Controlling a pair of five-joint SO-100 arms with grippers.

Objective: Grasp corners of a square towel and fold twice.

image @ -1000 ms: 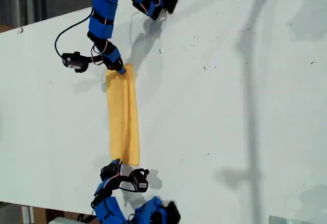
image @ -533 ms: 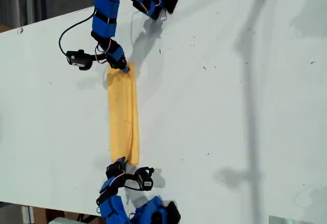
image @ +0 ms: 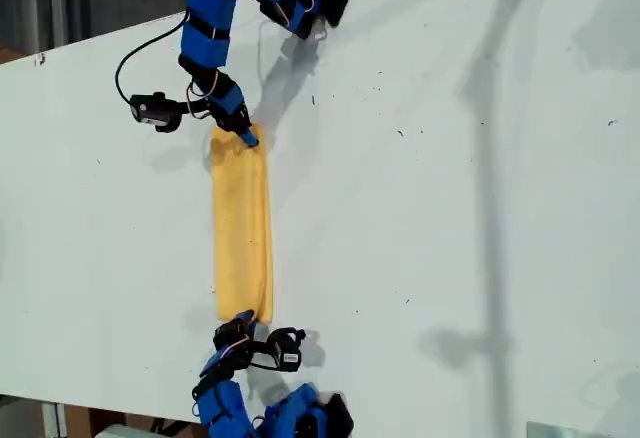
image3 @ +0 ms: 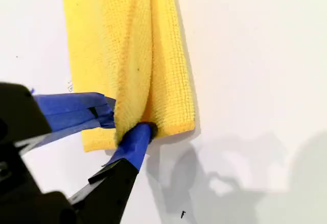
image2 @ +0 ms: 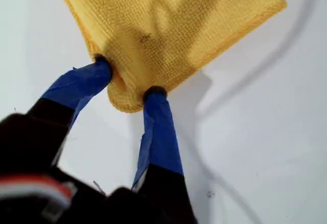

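Between its blue-taped fingers (image2: 158, 132), my first tool (image2: 127, 78) is clenched on a rounded corner (image2: 125, 100) of the square towel (image2: 168, 24). My second tool (image3: 127, 122) pinches a raised fold at one short end. Beyond, the towel lies as a narrow folded strip on the white worktop (image: 450, 208), with an arm at each end.

Soft terry weave on the square towel (image: 242, 228), matt yellow-orange, nubbly loops plain in the wrist views, stitched hem along the edges. Smooth white table (image: 450, 208), matt, flecked with small dark specks. Matt blue tape wrapped over the fingers (image2: 158, 127) of my first gripper (image2: 127, 88); same on my second gripper (image3: 127, 127), over black plastic.
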